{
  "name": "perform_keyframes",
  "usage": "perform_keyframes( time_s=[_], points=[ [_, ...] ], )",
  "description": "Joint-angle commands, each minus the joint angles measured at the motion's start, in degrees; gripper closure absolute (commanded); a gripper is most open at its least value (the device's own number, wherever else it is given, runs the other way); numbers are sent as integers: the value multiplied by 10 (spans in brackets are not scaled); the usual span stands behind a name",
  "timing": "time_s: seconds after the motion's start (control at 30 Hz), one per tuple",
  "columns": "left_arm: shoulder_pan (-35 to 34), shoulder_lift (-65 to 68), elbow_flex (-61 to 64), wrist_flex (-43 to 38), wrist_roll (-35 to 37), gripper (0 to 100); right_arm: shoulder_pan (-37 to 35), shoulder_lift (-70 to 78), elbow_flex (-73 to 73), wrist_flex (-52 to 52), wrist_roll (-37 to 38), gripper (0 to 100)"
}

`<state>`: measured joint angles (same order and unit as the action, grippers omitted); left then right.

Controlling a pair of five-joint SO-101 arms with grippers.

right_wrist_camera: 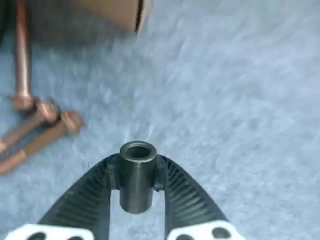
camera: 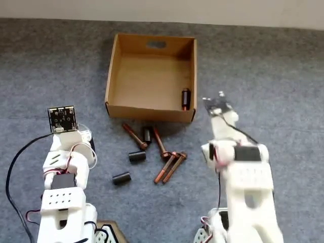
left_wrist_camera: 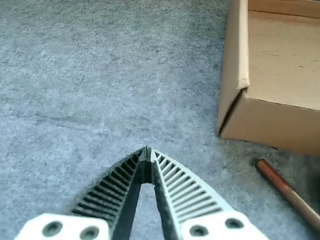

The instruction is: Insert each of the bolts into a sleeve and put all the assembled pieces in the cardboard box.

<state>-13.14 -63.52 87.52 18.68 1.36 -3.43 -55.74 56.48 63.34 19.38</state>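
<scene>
- One sleeve (right_wrist_camera: 137, 182) is clamped between the fingers of the right gripper (right_wrist_camera: 137, 167); its long axis runs across the fingers; its open bore faces up, toward the wrist camera; so, as I judge it, a bolt must come in from above, shank first, in line with that axis.
- Four loose bolts (camera: 160, 144) lie on the carpet (camera: 283, 76) to the right gripper's left, between the two arms; three of their heads sit close together near its fingertips; their shanks run off in other directions, none in line with the bore.
- Left gripper (left_wrist_camera: 145, 151): fingers pressed together, holding nothing; the nearest bolt (left_wrist_camera: 287, 192) lies off to its right, just in front of the cardboard box (left_wrist_camera: 235, 60); its long axis slants across the gripper's line rather than along it.
- Judged from this, the free left arm is the one to fetch a bolt; it would likely need to close across that slanted shank, then carry the bolt to above the held sleeve.
- Three loose sleeves (camera: 136, 156) lie among the bolts, also to the right gripper's left; one assembled piece (camera: 186, 98) lies inside the box against its right wall, ahead and left of the right gripper.
</scene>
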Motion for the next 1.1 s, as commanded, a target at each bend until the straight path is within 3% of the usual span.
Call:
perform_keyframes(
  time_s=[0.0,0.2,0.27,0.4,0.5,0.73,0.83,1.07],
  points=[
    [29,-2,-47,52,-3,986,-13,-159,50,-42,-47,993],
    [73,-1,-167,216,-10,985,-51,-221,102,-60,-133,993],
    [102,-1,-189,254,-61,954,-52,-218,109,-60,-170,993],
    [171,-1,-197,280,-133,840,-50,-223,126,-60,-196,993],
    [198,15,-218,305,-141,834,-33,-223,127,-61,-197,993],
    [273,262,-460,498,-202,833,25,-223,127,-69,-227,993],
    [332,364,-560,564,-193,833,51,-221,128,-76,-230,993],
    [427,494,-643,528,-76,829,82,-223,155,-78,-230,993]
  ],
)
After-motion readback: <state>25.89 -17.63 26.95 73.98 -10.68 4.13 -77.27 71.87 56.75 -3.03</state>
